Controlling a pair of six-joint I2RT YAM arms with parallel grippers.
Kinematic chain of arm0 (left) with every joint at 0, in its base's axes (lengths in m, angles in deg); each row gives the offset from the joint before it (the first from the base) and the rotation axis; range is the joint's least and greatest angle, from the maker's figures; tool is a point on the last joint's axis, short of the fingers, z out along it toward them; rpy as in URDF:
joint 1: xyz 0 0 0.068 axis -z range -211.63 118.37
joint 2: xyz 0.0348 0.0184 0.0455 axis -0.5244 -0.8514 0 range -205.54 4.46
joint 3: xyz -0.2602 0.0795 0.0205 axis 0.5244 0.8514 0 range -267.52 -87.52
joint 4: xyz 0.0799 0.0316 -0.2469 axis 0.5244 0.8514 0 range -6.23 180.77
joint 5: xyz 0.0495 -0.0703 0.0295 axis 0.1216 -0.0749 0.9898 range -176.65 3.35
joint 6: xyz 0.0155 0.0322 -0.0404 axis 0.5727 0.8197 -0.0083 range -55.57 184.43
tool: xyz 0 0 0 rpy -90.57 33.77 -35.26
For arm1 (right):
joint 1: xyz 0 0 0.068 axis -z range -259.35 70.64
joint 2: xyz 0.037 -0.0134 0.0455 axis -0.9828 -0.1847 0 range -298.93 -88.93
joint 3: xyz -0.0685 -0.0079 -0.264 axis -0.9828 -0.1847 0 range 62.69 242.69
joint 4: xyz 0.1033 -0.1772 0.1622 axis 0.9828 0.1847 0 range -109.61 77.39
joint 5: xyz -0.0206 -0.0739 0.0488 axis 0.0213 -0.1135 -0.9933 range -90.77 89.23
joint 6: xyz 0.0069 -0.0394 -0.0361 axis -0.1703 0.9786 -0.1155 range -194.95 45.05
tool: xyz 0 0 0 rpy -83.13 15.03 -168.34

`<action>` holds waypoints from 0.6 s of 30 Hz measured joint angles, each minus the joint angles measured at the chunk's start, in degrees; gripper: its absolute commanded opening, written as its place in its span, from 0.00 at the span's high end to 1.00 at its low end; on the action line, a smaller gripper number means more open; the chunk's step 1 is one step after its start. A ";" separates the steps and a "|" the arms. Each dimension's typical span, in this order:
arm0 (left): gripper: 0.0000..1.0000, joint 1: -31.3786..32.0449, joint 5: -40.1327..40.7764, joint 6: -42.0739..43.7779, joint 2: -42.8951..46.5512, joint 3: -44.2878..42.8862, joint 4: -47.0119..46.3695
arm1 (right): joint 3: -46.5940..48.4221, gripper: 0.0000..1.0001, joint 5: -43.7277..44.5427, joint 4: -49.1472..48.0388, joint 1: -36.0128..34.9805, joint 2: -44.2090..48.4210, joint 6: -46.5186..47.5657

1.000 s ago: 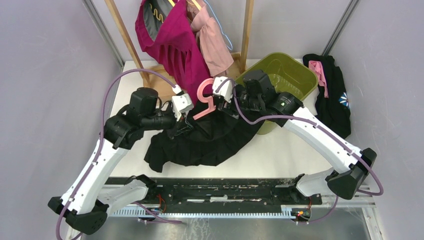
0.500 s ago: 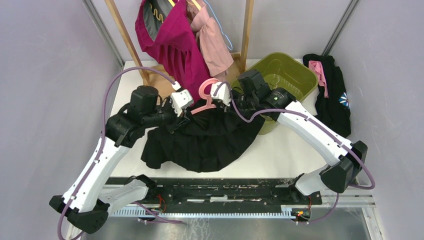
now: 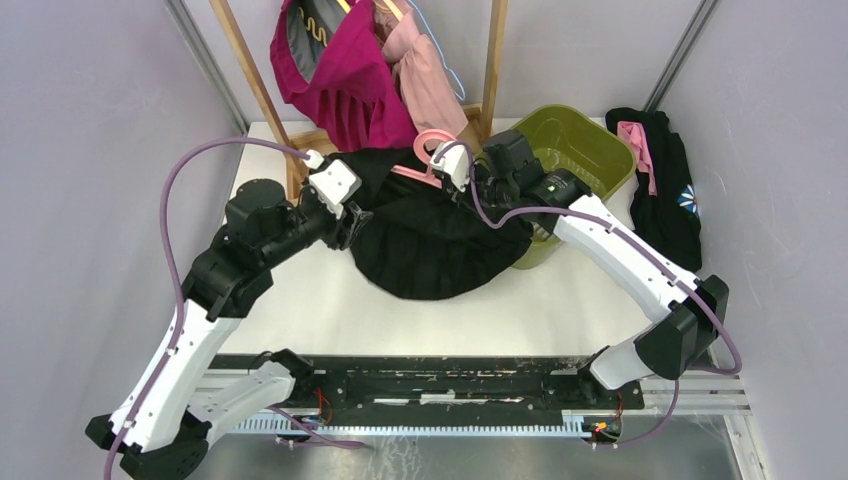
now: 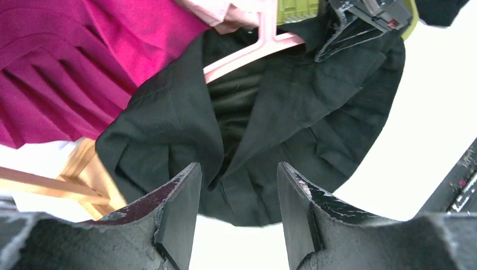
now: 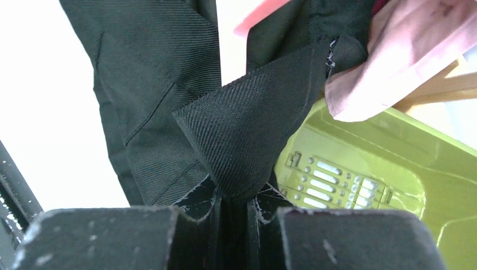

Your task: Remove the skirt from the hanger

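Black pleated cloth, the skirt [image 3: 440, 240], hangs above the table [image 3: 300, 300] near the middle of its far edge, bunched between the two arms. The right end effector [image 5: 233, 205] is clenched on a peaked fold of the waistband. This grip looks meant to carry the garment's weight so that the pink hanger [image 4: 242, 58] can slide free. One hanger arm appears to run into the waist opening, so the skirt is not yet off. The left end effector [image 4: 236, 174] is released, its fingers spread just short of the skirt's left side, probably lined up to take the hanger or the opposite waist edge. A green bin [image 3: 580, 150] sits toward the far right corner, a likely drop spot.
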 measured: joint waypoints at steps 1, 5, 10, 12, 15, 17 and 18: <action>0.40 0.00 1.18 -0.57 0.00 0.00 -0.39 | 0.00 0.99 0.33 -0.15 0.42 0.00 -0.44; 0.40 0.00 3.91 -1.84 -2.14 0.00 -1.51 | 0.00 0.99 1.31 -0.28 0.81 0.04 -1.55; 0.36 0.00 7.32 -4.46 -7.48 0.35 -5.05 | 0.00 0.99 1.27 -0.11 0.72 0.37 -1.68; 0.35 0.00 8.22 -5.16 -8.33 0.96 -6.64 | 0.00 0.99 1.22 0.07 0.72 0.79 -1.68; 0.34 0.00 8.59 -5.95 -8.70 1.09 -8.57 | 0.00 0.99 1.14 0.46 0.72 1.51 -1.68; 0.34 0.00 8.98 -6.43 -8.92 1.11 -10.08 | 0.00 0.99 0.92 0.66 0.72 1.92 -1.68; 0.33 0.00 9.57 -6.62 -9.07 1.27 -11.02 | 0.00 0.99 0.68 0.76 0.72 2.10 -1.68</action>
